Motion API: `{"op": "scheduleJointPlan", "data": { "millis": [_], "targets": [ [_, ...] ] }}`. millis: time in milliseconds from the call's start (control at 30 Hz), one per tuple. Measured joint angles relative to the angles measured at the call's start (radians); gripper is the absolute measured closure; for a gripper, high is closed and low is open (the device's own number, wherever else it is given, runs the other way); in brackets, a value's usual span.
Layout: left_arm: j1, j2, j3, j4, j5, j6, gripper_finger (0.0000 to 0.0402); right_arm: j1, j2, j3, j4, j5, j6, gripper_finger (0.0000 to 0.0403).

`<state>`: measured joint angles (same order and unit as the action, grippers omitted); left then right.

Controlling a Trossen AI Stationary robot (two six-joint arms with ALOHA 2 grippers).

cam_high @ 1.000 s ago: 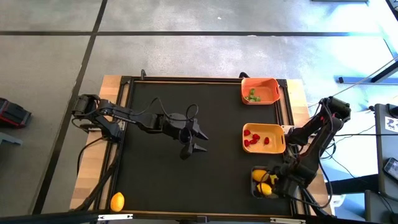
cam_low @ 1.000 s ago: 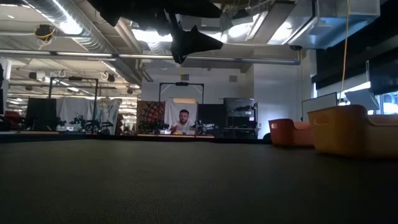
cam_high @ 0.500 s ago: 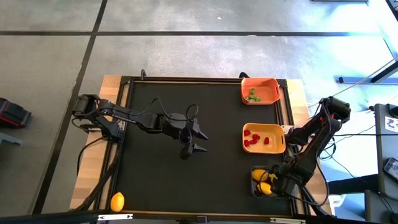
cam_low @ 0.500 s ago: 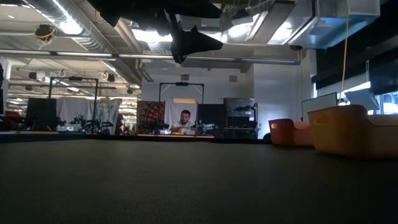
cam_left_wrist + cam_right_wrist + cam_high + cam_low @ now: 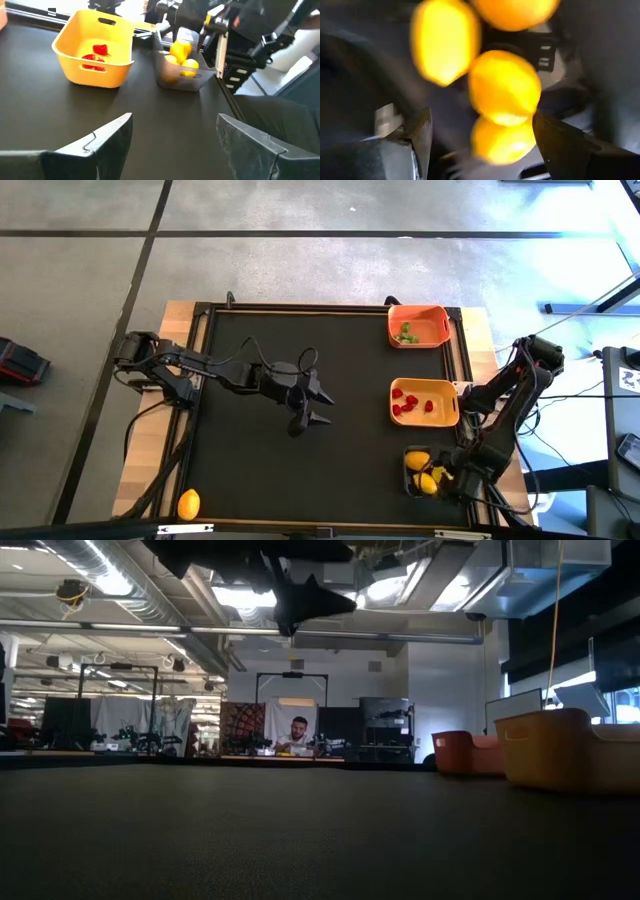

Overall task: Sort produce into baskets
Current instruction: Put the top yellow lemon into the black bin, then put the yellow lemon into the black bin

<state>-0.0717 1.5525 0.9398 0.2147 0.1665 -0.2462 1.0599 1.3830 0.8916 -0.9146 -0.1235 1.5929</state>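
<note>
My right gripper (image 5: 480, 135) hangs open, pointing down, over the dark basket (image 5: 410, 480) at the near right. Several yellow lemons (image 5: 505, 87) lie in the basket under and between its fingers, and I see no finger touching one. In the high view two lemons (image 5: 418, 461) show beside my right gripper (image 5: 445, 475). My left gripper (image 5: 318, 405) waits open above the table's middle. The yellow-tan basket (image 5: 425, 402) holds red pieces, and the orange basket (image 5: 418, 325) holds green pieces. One lemon (image 5: 188, 503) rests at the near left corner.
The three baskets stand in a row along the table's right edge. The left wrist view shows the yellow-tan basket (image 5: 95, 50), the dark basket (image 5: 182, 75) and the right arm (image 5: 240, 35) behind it. A person sits far off in the room (image 5: 297, 735).
My right hand has shifted slightly toward the table's right edge above the dark basket, so the lemons in it show more fully in the high view. My left arm has kept still.
</note>
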Motion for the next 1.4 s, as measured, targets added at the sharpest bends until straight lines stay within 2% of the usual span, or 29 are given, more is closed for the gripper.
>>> {"op": "scheduleJointPlan", "data": {
  "millis": [100, 200, 333, 500, 667, 800, 1067, 1233, 1400],
  "targets": [
    [-0.011, -0.01, 0.001, 0.0, 0.001, 0.014, 0.0119, 0.0, 0.0, 0.079, -0.031, 0.019, -0.007, 0.0134],
    [-0.025, -0.025, 0.001, -0.027, 0.001, 0.013, 0.0119, 0.0, 0.0, 0.152, -0.048, 0.105, -0.034, 0.0138],
    [-0.055, -0.05, 0.006, -0.088, 0.0, 0.01, 0.0119, 0.0, -0.002, 0.221, -0.06, 0.329, -0.117, 0.0139],
    [-0.108, -0.075, 0.054, -0.303, 0.0, -0.031, 0.0119, 0.0, 0.0, 0.234, -0.046, 0.655, -0.245, 0.0139],
    [-0.173, -0.082, 0.087, -0.544, 0.002, -0.101, 0.0119, -0.009, 0.002, 0.232, -0.05, 0.832, -0.314, 0.0139],
    [-0.221, -0.082, 0.091, -0.676, 0.001, -0.177, 0.0119, -0.015, 0.002, 0.232, -0.047, 0.893, -0.327, 0.0139],
    [-0.328, -0.082, 0.091, -0.943, 0.011, -0.354, 0.0119, -0.02, 0.002, 0.232, -0.045, 0.91, -0.342, 0.0139],
    [-0.39, -0.082, 0.091, -1.111, 0.05, -0.455, 0.0119, -0.02, 0.002, 0.232, -0.009, 0.947, -0.362, 0.0139],
    [-0.441, -0.082, 0.091, -1.192, 0.119, -0.584, 0.0119, -0.02, 0.002, 0.232, 0.006, 0.922, -0.367, 0.0139]
  ]
}}
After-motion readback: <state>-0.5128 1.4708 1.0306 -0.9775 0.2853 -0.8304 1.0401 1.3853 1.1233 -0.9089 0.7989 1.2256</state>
